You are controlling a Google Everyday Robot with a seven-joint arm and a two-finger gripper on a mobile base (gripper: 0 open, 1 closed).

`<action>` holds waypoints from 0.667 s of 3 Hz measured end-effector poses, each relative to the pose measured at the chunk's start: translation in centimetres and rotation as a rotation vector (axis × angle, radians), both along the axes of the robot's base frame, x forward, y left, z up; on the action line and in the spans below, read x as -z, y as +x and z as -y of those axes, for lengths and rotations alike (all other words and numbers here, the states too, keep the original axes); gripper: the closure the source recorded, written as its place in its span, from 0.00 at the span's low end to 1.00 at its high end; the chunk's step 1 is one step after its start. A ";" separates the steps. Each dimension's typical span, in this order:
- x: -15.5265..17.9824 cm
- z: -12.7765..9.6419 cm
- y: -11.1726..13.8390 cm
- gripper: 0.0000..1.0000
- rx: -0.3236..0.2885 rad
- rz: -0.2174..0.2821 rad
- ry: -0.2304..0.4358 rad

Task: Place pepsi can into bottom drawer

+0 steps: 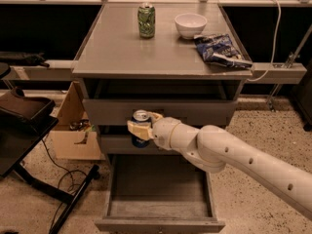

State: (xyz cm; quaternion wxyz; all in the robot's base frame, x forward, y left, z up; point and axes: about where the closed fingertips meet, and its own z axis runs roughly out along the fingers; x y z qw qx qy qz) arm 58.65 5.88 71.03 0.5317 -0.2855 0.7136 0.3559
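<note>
My gripper (141,128) is shut on the pepsi can (140,138), a dark-blue can with a silver top, held upright in front of the middle drawer. The can hangs above the back left part of the open bottom drawer (158,223), which is pulled out toward the camera and shows a bare grey inside. My white arm reaches in from the lower right.
On the cabinet top (112,52) stand a green can (146,20), a white bowl (190,24) and a blue chip bag (219,48). A cardboard box (73,130) sits on the floor to the left, beside a black table.
</note>
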 end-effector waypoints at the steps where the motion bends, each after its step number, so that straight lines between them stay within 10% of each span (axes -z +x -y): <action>1: 0.0 -0.4 0.2 1.00 -0.007 0.003 -0.006; 2: 5.5 0.6 1.0 1.00 -0.056 -0.014 -0.047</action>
